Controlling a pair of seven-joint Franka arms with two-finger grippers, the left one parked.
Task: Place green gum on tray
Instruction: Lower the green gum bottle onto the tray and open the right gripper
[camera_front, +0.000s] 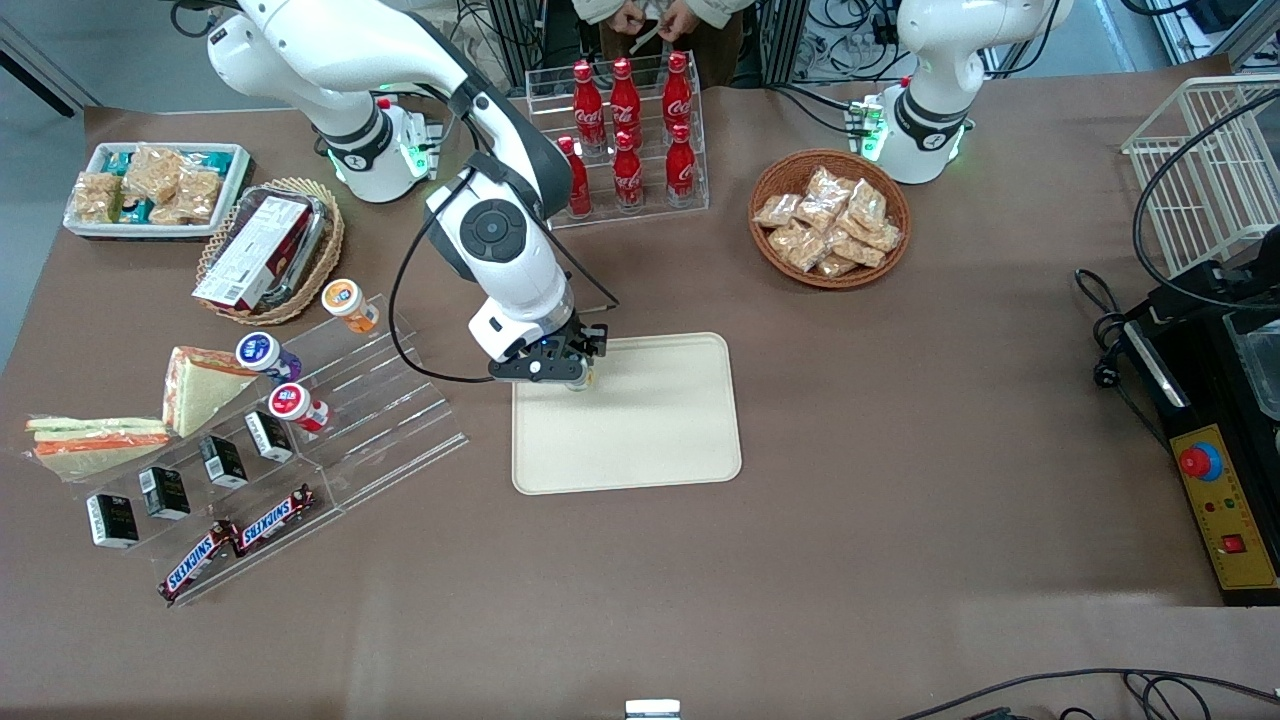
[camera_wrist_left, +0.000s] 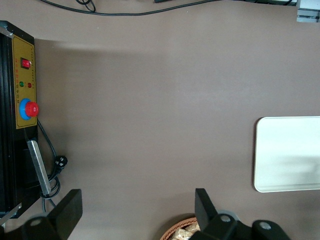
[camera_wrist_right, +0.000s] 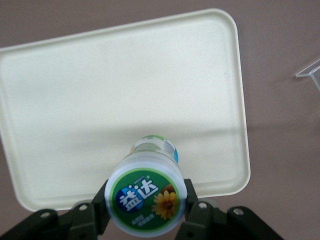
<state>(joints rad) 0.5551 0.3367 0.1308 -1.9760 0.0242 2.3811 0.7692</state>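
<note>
Orange-lidded bottle (camera_front: 349, 304), blue-lidded bottle (camera_front: 264, 355) and red-lidded bottle (camera_front: 296, 407) lie on the clear stepped rack (camera_front: 400, 415) toward my working end of the counter (camera_front: 900, 500); none is disturbed.

My claw (camera_front: 577, 374) hangs over the tray (camera_front: 640, 440), at the corner nearest the rack and farthest from the front camera. It is clamped on the green gum (camera_wrist_right: 147, 196): in the wrist view one finger (camera_wrist_right: 99, 204) presses each side of the lid.

Orientation: the bottle's long axis runs along the wrist camera's line of sight, lid end toward the camera and base end toward the tray surface. It leans slightly, with the base offset from the lid. I cannot tell whether the base touches the tray.

Cola bottles (camera_front: 625, 130) stand in their clear case, farther from the front camera than the tray. The basket of snack packets (camera_front: 830, 220) sits toward the parked arm's end.
</note>
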